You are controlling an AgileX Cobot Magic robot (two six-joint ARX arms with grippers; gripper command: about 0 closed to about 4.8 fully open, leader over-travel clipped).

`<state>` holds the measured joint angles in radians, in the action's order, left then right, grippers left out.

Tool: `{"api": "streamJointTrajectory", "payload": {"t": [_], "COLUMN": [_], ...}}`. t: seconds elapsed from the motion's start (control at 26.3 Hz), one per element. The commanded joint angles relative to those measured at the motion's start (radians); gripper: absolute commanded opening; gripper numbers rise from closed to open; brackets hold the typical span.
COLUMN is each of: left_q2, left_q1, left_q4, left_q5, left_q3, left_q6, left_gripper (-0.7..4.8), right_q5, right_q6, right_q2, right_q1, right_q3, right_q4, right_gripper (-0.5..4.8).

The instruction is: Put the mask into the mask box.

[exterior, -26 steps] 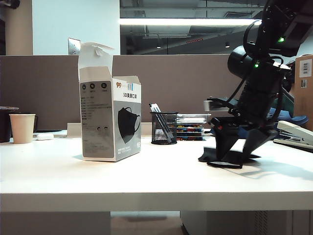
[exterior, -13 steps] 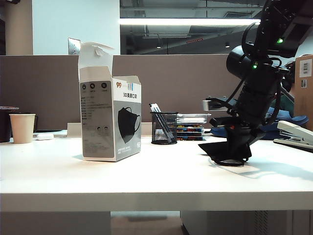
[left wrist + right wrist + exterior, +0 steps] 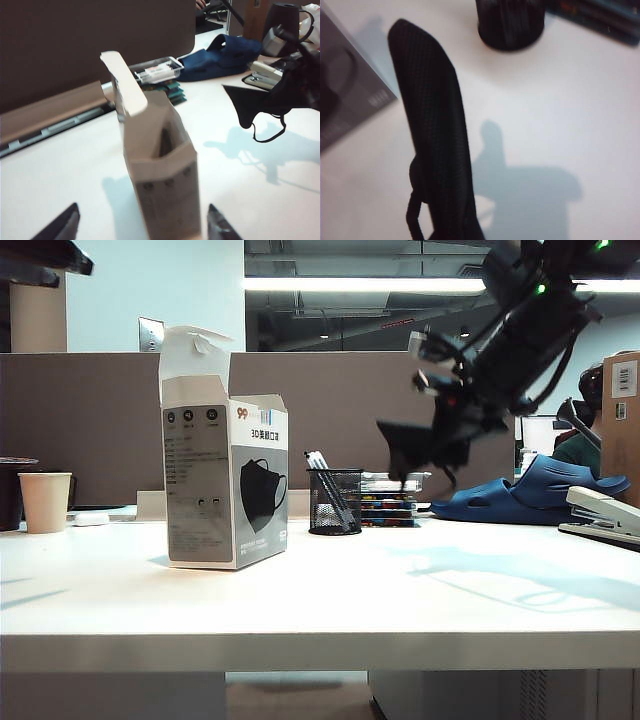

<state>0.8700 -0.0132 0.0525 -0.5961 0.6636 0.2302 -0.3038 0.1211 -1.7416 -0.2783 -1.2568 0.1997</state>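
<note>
On the white surface (image 3: 330, 590) stand one mask box (image 3: 226, 485) with its top flap up, one mesh pen cup (image 3: 335, 502) and one paper cup (image 3: 46, 501). Above it, the right gripper (image 3: 432, 445) is clamped on the single black mask (image 3: 405, 448), held in the air beside the box. The left gripper (image 3: 140, 227) sits spread wide and empty, both fingertips in the air to the left of the box.

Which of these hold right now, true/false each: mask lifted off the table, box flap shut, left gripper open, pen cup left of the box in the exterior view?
1. The mask hangs in the air from the right gripper, clear of the table. True.
2. The mask box has its top flap shut. False: the flap stands up, top open.
3. The left gripper is open, its fingertips in the air to the left of the box. True.
4. The pen cup stands left of the box. False: it is to its right.
</note>
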Motion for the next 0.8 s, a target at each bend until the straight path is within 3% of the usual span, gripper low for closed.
{"api": "streamJointTrajectory", "payload": {"t": [0.04,0.23,0.53,0.8], "left_q2": [0.072,0.177,0.401,0.534], "left_q1": [-0.018,-0.052,-0.137,-0.138], "left_q4": [0.154,0.291,0.547,0.715], "left_q5": [0.002,0.007,0.18,0.219], "left_q3": [0.008,0.008,0.008,0.028], "left_q6": [-0.004,-0.052,-0.059,-0.161], "left_gripper": [3.14,3.13,3.13,3.09], "right_q5": [-0.068,-0.178,-0.298,-0.332], "right_q6": [-0.107,-0.197,-0.279,-0.326], "right_q2": [0.019,0.023,0.023,0.023], "right_q1": [-0.003,-0.006,-0.013,-0.015], "right_q3": [-0.006,-0.006,-0.006,-0.006], "right_q4": [-0.1,-0.188,-0.283,-0.31], "right_gripper": [-0.01,-0.01,-0.01,-0.01]}}
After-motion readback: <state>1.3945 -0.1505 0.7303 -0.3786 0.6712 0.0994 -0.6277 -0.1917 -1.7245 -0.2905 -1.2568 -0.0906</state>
